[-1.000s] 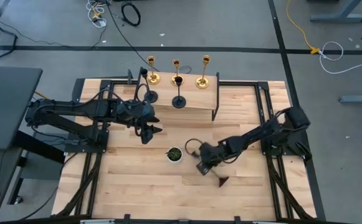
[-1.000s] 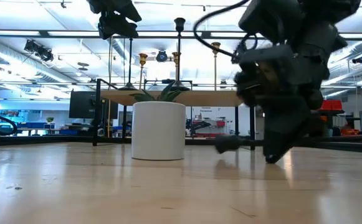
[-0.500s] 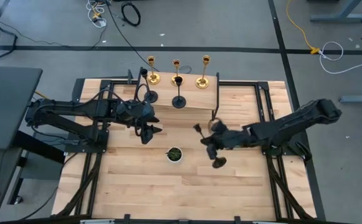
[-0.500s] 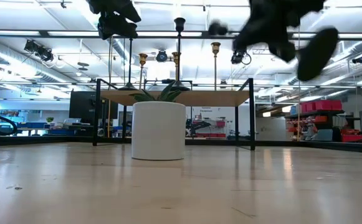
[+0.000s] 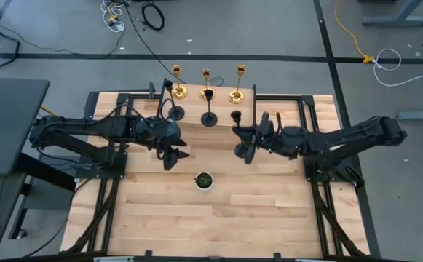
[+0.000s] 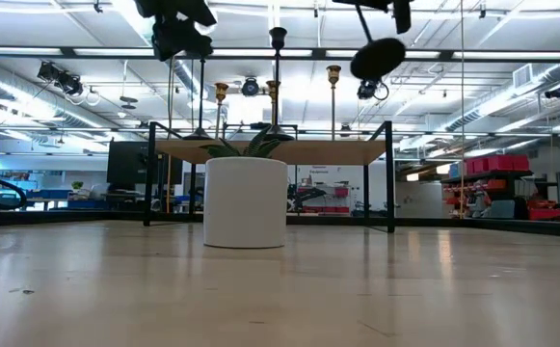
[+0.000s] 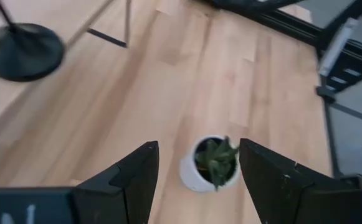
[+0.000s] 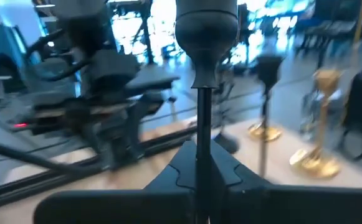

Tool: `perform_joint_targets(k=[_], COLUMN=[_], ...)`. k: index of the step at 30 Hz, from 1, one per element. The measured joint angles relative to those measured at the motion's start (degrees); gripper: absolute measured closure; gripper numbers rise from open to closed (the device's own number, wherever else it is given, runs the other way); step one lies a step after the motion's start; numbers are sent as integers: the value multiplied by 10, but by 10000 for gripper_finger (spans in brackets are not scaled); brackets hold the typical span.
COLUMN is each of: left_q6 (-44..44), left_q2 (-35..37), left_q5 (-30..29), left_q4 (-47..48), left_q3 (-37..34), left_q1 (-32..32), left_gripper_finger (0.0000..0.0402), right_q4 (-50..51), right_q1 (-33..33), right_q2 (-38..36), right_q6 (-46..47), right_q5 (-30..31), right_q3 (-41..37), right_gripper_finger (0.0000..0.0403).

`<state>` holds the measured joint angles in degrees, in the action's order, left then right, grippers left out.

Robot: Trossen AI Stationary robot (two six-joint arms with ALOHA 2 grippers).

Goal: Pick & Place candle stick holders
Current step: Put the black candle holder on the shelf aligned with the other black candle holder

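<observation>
Three gold candle stick holders point(image 5: 206, 86) and two black ones point(image 5: 209, 116) stand on their round bases on a raised wooden shelf point(image 5: 229, 116) at the table's far side. My right gripper point(image 5: 247, 140) is shut on the third black holder point(image 5: 237, 135), in the air just in front of the shelf's right end. Its round base also shows high in the low view point(image 6: 378, 58). My left gripper point(image 5: 173, 154) is open and empty, hovering near the shelf's left end, with the white bowl point(image 7: 215, 165) showing below between its fingers. My right gripper pinches the black holder's thin stem point(image 8: 199, 134) between its two fingers, which lie across the stem. The holder is lifted clear of table and shelf and is tilted. Its cup point(image 5: 234, 115) points toward the far edge and its base point(image 5: 240, 153) toward the near edge.
The white bowl with green contents point(image 5: 204, 180) stands on the table in front of the shelf, between the two arms. The shelf stands on thin black legs point(image 6: 389, 178). Bare wooden table lies on the near side.
My right gripper has risen from the table right of the bowl and gone toward the far edge, up to the shelf's right front. The black holder has gone with it, lifted clear of the table and swung round, its cup now toward the shelf.
</observation>
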<state>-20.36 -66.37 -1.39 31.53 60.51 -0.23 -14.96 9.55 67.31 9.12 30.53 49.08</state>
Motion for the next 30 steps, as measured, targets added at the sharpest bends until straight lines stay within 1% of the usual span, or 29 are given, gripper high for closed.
perform_joint_targets(k=[4,9,11,15,18,21,26,30], left_q6=[1,22,30,34,58,94,112,112], left_q2=[0,0,0,0,0,0,0,0], left_q5=[27,17,15,15,15,12,-15,-30], left_q4=[-2,-26,-48,-92,-120,-137,-152,-152], left_q3=[0,0,0,0,0,0,0,0], left_q1=[0,0,0,0,0,0,0,0], left_gripper_finger=[179,179,179,179,179,179,179,179], right_q4=[-37,-65,-65,-72,-76,-87,-172,-285], right_q1=[-43,-114,-154,-228,-273,-304,-332,-340], right_q2=[0,0,0,1,1,1,1,1], right_q6=[-63,-102,-104,-113,-117,-126,-127,-114], right_q5=[-20,-76,-115,-216,-273,-327,-397,-422], right_q3=[-2,-7,-7,-7,-7,-14,-62,-117], right_gripper_finger=[397,397,397,397,397,397,397,397])
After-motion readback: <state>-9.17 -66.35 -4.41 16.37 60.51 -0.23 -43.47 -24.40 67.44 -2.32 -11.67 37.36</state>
